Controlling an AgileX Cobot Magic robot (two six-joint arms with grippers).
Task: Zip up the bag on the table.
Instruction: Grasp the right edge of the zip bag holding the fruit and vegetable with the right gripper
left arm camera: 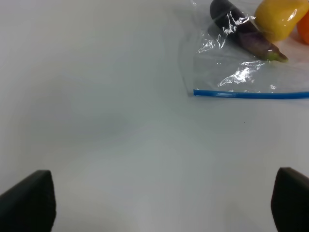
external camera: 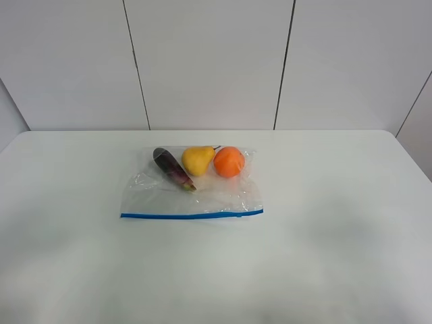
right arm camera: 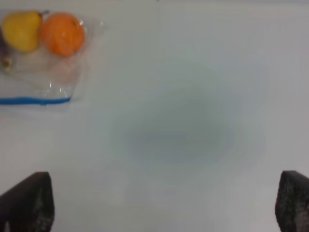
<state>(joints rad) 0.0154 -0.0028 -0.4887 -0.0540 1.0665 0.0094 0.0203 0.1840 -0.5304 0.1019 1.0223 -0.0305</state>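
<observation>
The clear plastic bag [external camera: 196,192] lies flat on the white table [external camera: 324,256] near its middle. Its blue zipper strip [external camera: 192,215] runs along the near edge. Inside are a dark eggplant [external camera: 173,168], a yellow pear [external camera: 198,159] and an orange [external camera: 229,161]. The left wrist view shows the bag's left corner [left arm camera: 231,72] with the strip [left arm camera: 251,94]; my left gripper [left arm camera: 164,208] is open, well short of it. The right wrist view shows the bag's right corner [right arm camera: 43,72]; my right gripper [right arm camera: 164,208] is open, off to the bag's right. Neither arm shows in the exterior view.
A grey panelled wall [external camera: 216,61] stands behind the table. The table's rounded far corners show at left and right. Soft shadows lie on the near tabletop.
</observation>
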